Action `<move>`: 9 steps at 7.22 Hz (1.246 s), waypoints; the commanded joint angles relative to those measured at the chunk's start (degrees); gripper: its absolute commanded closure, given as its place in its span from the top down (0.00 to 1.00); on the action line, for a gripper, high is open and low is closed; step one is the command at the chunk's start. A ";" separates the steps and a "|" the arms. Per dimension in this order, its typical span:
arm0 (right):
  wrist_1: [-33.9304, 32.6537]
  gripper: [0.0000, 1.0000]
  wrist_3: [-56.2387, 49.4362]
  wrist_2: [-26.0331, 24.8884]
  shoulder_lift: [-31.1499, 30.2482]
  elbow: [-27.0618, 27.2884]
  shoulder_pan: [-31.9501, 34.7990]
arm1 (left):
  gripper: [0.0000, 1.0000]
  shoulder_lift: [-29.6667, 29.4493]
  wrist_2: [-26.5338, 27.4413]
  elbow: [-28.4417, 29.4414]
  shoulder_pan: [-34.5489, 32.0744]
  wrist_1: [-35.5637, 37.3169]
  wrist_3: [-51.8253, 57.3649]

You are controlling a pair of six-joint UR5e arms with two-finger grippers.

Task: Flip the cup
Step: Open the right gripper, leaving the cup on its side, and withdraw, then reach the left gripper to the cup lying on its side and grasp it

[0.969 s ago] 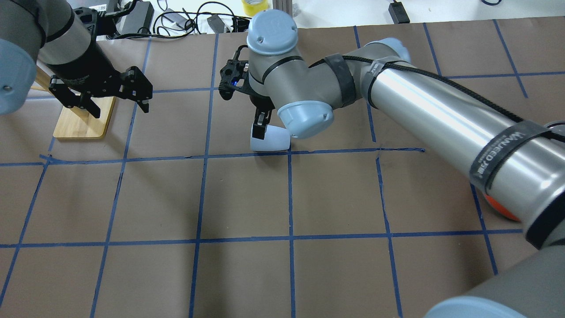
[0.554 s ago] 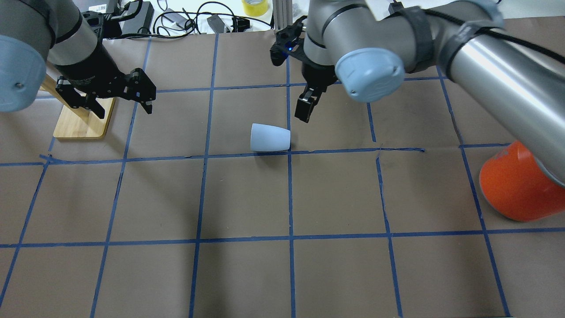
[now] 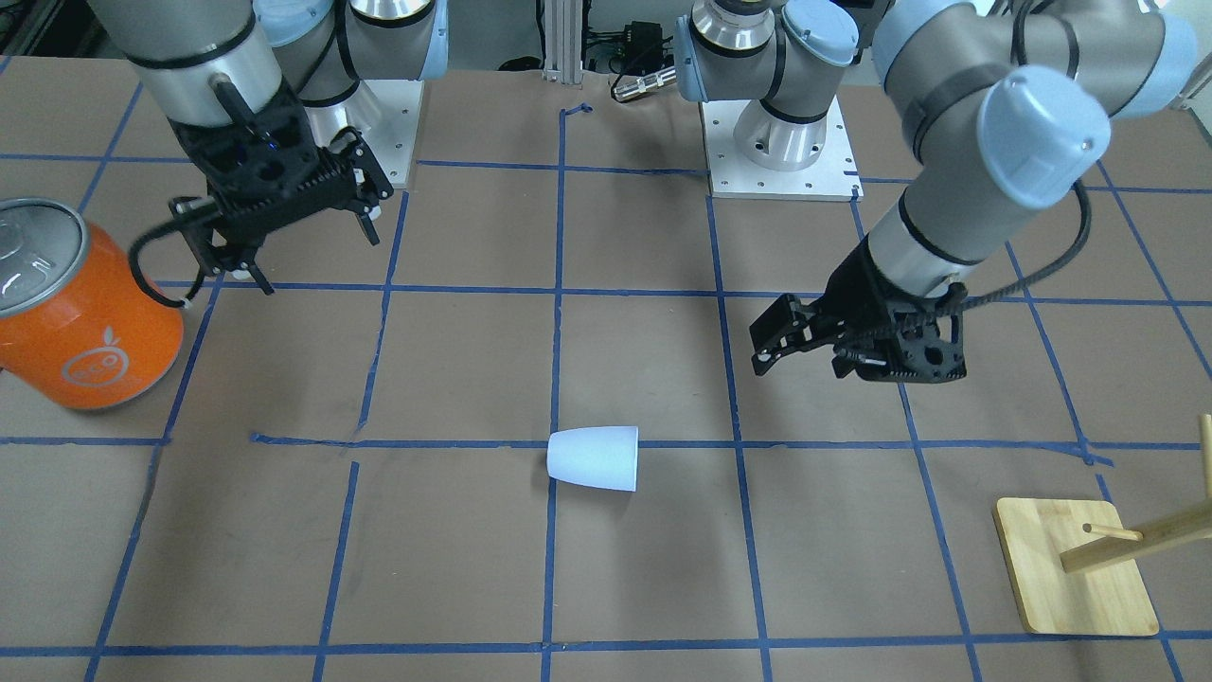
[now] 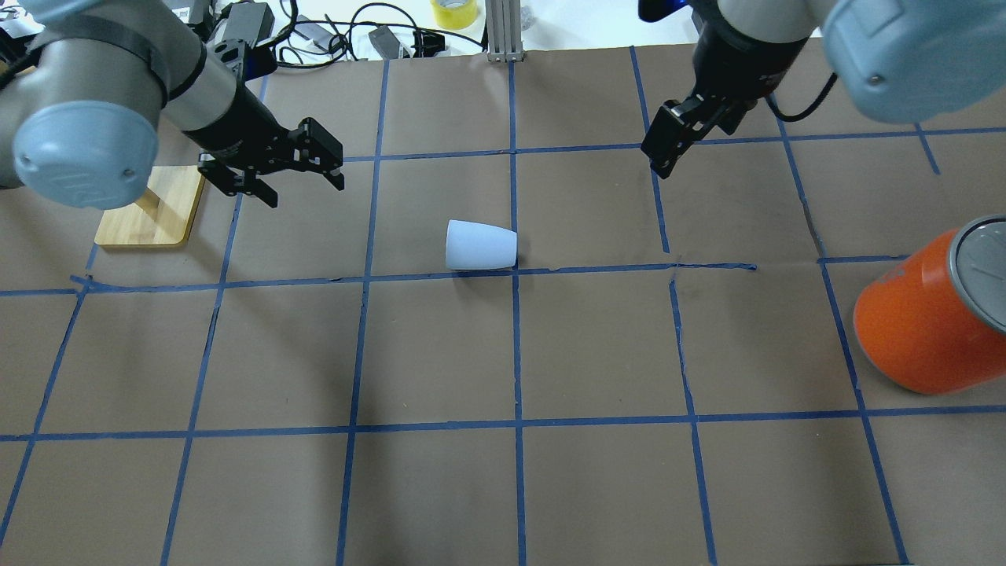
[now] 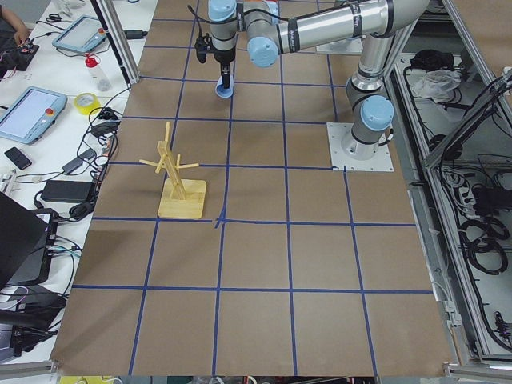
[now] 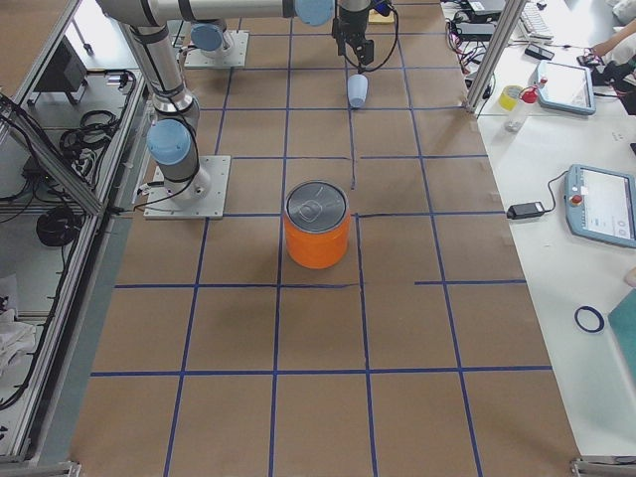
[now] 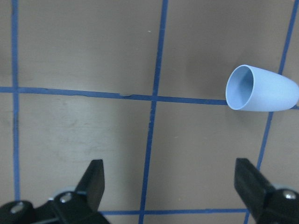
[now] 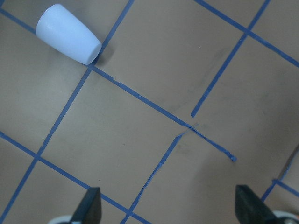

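Note:
The pale-blue cup [image 4: 481, 246] lies on its side on the brown table paper, its mouth toward my left arm's side. It also shows in the front view [image 3: 595, 458], the left wrist view [image 7: 261, 87] and the right wrist view [image 8: 68, 33]. My left gripper [image 4: 302, 187] hovers open and empty left of the cup, apart from it; its fingers [image 7: 93, 177] stand wide apart. My right gripper [image 4: 659, 161] is open and empty, raised behind and right of the cup, with its fingers [image 8: 91, 205] spread wide.
A large orange can [image 4: 923, 330] with a silver lid stands at the right edge, also seen in the front view [image 3: 80, 313]. A wooden peg stand [image 4: 149, 212] sits at the far left behind my left arm. Cables and a tape roll [image 4: 453, 11] lie beyond the table's back edge.
My right gripper, down at the cup a second ago, has lifted and moved back and right, away from it. The cup has stayed on its side. My left gripper has moved right, toward the cup.

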 commanded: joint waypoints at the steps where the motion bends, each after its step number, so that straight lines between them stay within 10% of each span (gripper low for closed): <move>1: 0.86 1.00 10.92 -0.46 -3.43 0.01 -1.16 | 1.00 -5.99 -10.41 -1.63 -0.24 6.04 0.41; 9: 1.03 1.00 18.48 -0.72 -3.79 0.27 -5.55 | 1.00 -18.49 -14.59 -1.63 -8.49 15.19 -1.95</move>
